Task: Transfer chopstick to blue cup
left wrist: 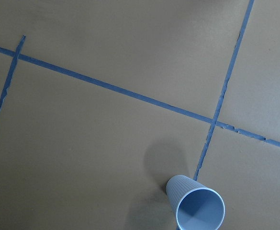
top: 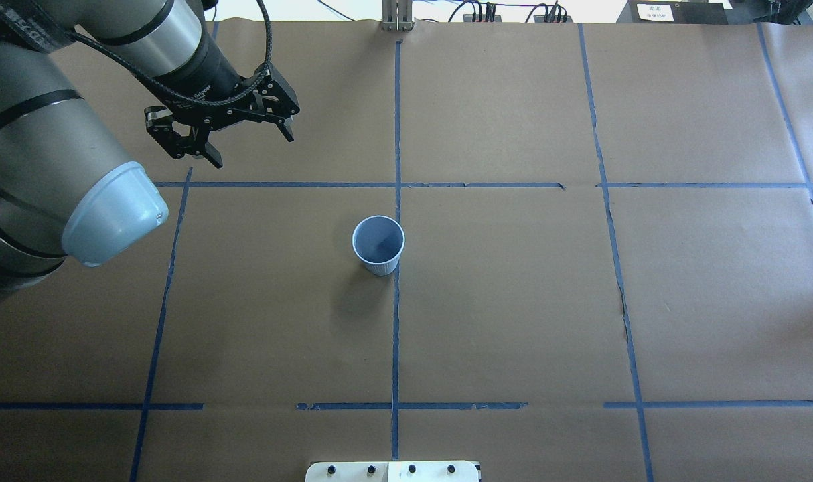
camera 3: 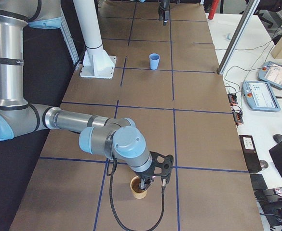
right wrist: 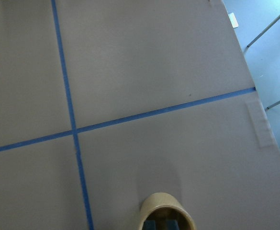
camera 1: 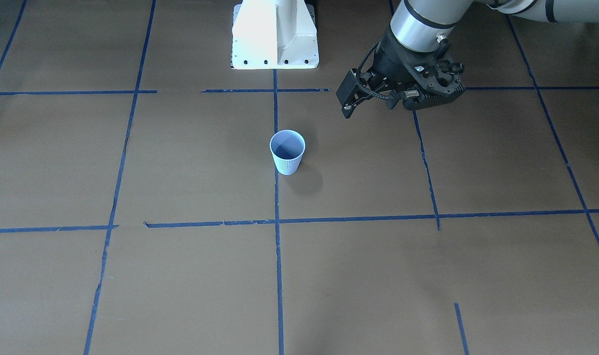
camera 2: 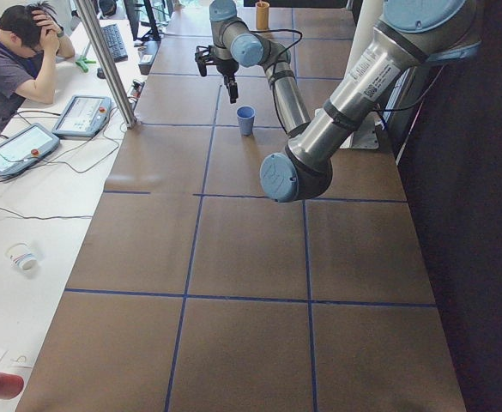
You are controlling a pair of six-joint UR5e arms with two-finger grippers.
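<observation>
**Operator:** Where do things stand?

**Describer:** The blue cup [top: 380, 266] stands upright and empty in the middle of the bench [top: 513, 301], just beside a crossing of dark blue tape lines [top: 396, 335]. It is small, pale and tapered, with fine ribs outside and a smooth round rim. You will not find the chopstick in any view. Your left pincer [top: 253, 150] hangs above the bench, jaws wide and holding nothing, well apart from the cup. Your right pincer [camera 3: 153, 183] holds up a tan cup [camera 3: 138, 191] near the bench's end on the robot's right. Only the side camera shows it, with its jaws nearly closed on that cup.

**Operator:** What could go wrong?

**Describer:** The blue cup looks light and narrow at the base. A long stick leaning on its rim may tip it over. A thin, tapering stick may also twist or slip in a two-finger hold. The bench covering is flat, matte brown paper, so a dropped stick could roll away.
</observation>
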